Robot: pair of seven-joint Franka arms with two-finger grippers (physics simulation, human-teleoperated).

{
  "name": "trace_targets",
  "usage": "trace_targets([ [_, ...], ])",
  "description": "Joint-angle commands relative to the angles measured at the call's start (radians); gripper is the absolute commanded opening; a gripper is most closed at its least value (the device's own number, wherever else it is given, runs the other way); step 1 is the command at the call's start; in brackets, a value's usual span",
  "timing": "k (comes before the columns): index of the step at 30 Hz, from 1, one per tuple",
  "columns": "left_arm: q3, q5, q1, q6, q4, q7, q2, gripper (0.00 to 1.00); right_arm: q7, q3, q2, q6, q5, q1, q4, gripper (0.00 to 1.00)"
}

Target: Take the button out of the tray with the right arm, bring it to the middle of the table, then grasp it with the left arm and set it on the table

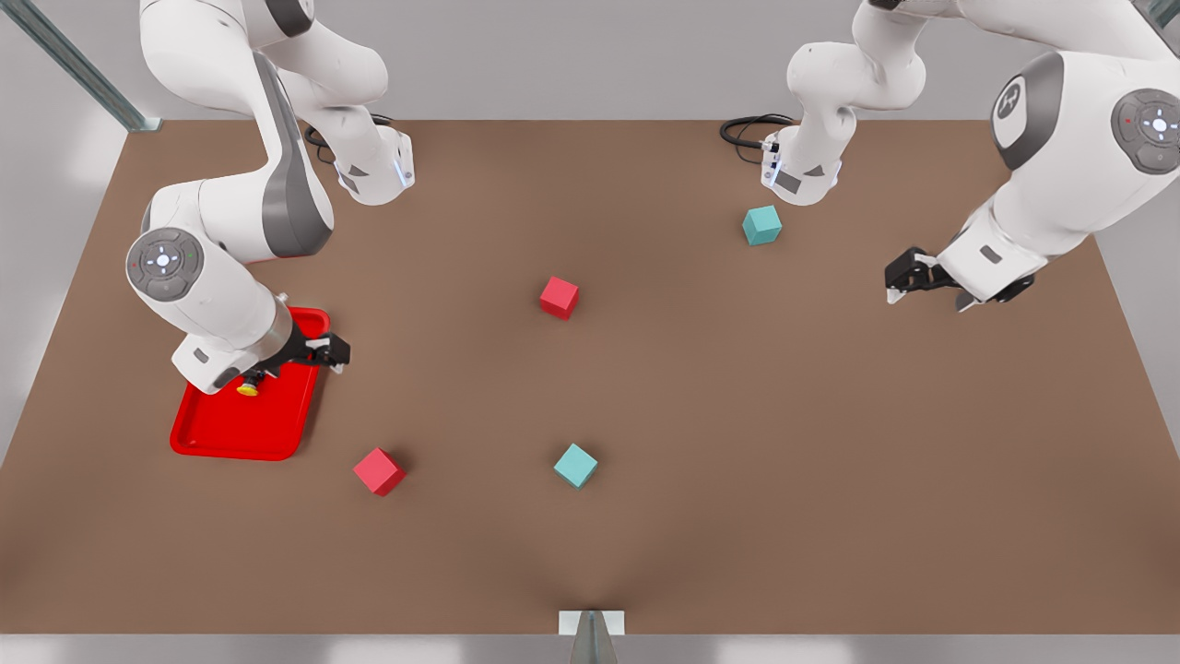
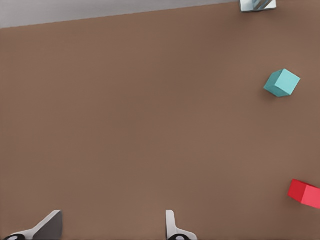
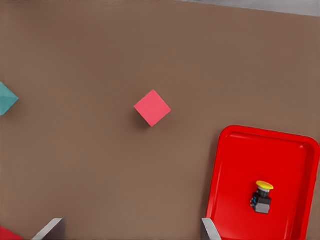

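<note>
The tray [image 1: 241,429] lies on the table [image 1: 701,415] toward the front view's left, and everything below is placed from it; the button [image 1: 248,389] sits inside the tray, lying on its side with the yellow cap toward the front camera, near the tray's middle, and nothing grips it; in the right wrist view the button [image 3: 262,196] stands apart from the tray's [image 3: 235,190] walls; the right gripper [image 1: 324,352] hangs over the tray's far corner, above and just beside the button, its fingers spread wide with nothing between them; one red cube [image 1: 379,471] rests on the table just off the tray's near corner, a teal cube [image 1: 575,465] farther along the same way, a second red cube [image 1: 559,298] well beyond the tray toward the middle of the table, and another teal cube [image 1: 761,225] farther still; the left gripper [image 1: 896,281] waits far across the table from the tray, above bare tabletop, fingers wide apart and holding nothing.
</note>
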Motion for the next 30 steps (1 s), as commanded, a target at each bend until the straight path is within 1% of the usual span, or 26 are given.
trace_targets([
  [1,0.000,0.002,0.001,0.005,0.001,-0.002,0.012,1.00,0.076,0.000,-0.001,0.021,-0.001,0.001,0.001,1.00],
  [4,0.000,0.004,0.001,0.003,0.000,-0.002,0.040,1.00,0.102,0.000,0.000,-0.007,0.000,0.030,-0.001,1.00],
  [5,-0.001,0.025,-0.002,0.003,0.000,-0.002,0.063,1.00,0.112,-0.001,0.025,-0.017,0.000,0.030,-0.010,1.00],
  [6,-0.001,0.033,-0.019,0.008,0.000,-0.002,0.083,1.00,0.102,-0.003,0.060,-0.098,0.009,-0.005,-0.007,1.00],
  [7,-0.001,0.033,-0.019,0.006,0.000,-0.001,0.104,1.00,0.098,-0.004,0.086,-0.102,0.005,-0.040,-0.016,1.00],
  [8,-0.001,0.033,-0.019,0.006,0.000,0.002,0.109,1.00,0.031,-0.004,0.118,-0.094,-0.001,-0.118,-0.014,1.00],
  [9,-0.001,0.033,-0.021,0.005,0.000,0.002,0.109,1.00,0.004,-0.004,0.125,-0.051,-0.064,-0.161,-0.019,1.00],
  [11,-0.001,0.033,-0.021,0.006,0.000,0.004,0.109,1.00,-0.088,-0.006,0.198,0.082,-0.087,-0.293,-0.059,1.00],
  [12,-0.001,0.033,-0.021,0.006,0.000,0.004,0.109,1.00,-0.146,-0.006,0.218,0.186,-0.089,-0.328,-0.109,1.00],
  [13,-0.001,0.033,-0.021,0.008,0.000,0.004,0.110,1.00,-0.195,-0.006,0.215,0.352,-0.092,-0.375,-0.212,1.00],
  [14,-0.001,0.033,-0.021,0.008,0.000,0.004,0.112,1.00,-0.212,-0.006,0.215,0.459,-0.115,-0.407,-0.277,1.00],
  [16,-0.001,0.033,-0.022,0.008,-0.002,0.004,0.112,1.00,-0.255,-0.004,0.249,0.622,-0.119,-0.454,-0.312,1.00],
  [18,-0.001,0.033,-0.022,0.008,-0.007,0.002,0.112,1.00,-0.258,-0.006,0.255,0.777,-0.122,-0.473,-0.415,1.00],
  [20,-0.001,0.033,-0.022,0.008,-0.013,0.004,0.112,1.00,-0.290,-0.004,0.261,0.866,-0.145,-0.491,-0.461,1.00],
  [24,-0.001,0.033,-0.041,0.008,-0.022,0.004,0.112,1.00,-0.436,0.000,0.260,0.868,-0.145,-0.505,-0.472,1.00],
  [26,-0.001,0.033,-0.044,0.006,-0.031,0.004,0.112,1.00,-0.574,0.002,0.257,0.869,-0.144,-0.519,-0.484,1.00],
  [27,-0.001,0.033,-0.044,0.006,-0.033,0.002,0.112,1.00,-0.582,0.063,0.253,0.869,-0.144,-0.585,-0.513,1.00],
  [28,-0.001,0.033,-0.045,0.006,-0.033,0.002,0.112,1.00,-0.582,0.157,0.252,0.869,-0.142,-0.683,-0.536,1.00],
  [29,-0.001,0.033,-0.047,0.006,-0.033,0.002,0.118,1.00,-0.579,0.195,0.247,0.869,-0.142,-0.721,-0.574,1.00],
  [30,-0.001,0.033,-0.051,0.006,-0.034,0.004,0.118,1.00,-0.576,0.197,0.215,0.869,-0.142,-0.723,-0.616,1.00],
])
